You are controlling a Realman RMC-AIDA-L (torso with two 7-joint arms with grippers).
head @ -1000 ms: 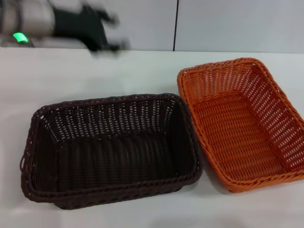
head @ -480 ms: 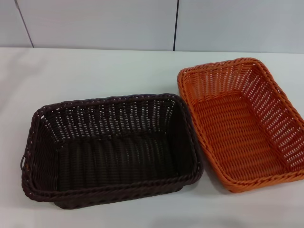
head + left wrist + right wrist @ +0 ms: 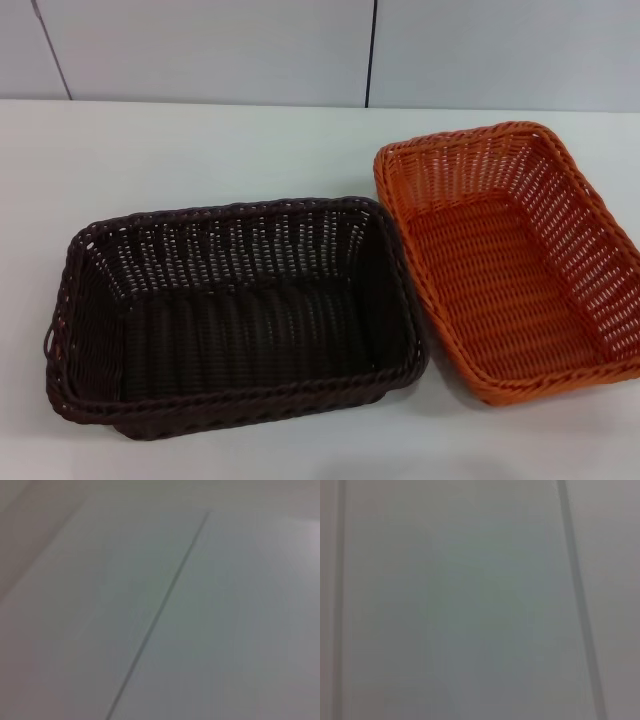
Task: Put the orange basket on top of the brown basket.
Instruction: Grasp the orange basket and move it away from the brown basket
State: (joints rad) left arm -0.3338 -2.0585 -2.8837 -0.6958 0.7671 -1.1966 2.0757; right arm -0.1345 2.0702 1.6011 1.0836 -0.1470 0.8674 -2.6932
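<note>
The orange basket [image 3: 505,262] rests on the white table at the right in the head view, its near right corner cut off by the frame edge. Beside it on the left stands the brown basket [image 3: 232,312], its right rim close against the orange basket's left rim. Both baskets hold nothing. Neither gripper shows in the head view. The left wrist view and the right wrist view show only a plain pale wall with a thin seam, and no fingers.
The white table [image 3: 200,150] stretches behind the baskets to a pale panelled wall [image 3: 250,50] with a dark vertical seam [image 3: 371,50]. A narrow strip of table lies in front of the baskets.
One second ago the left arm was at the head view's far left top corner, blurred in motion. It left the view by half a second ago. The baskets have not moved.
</note>
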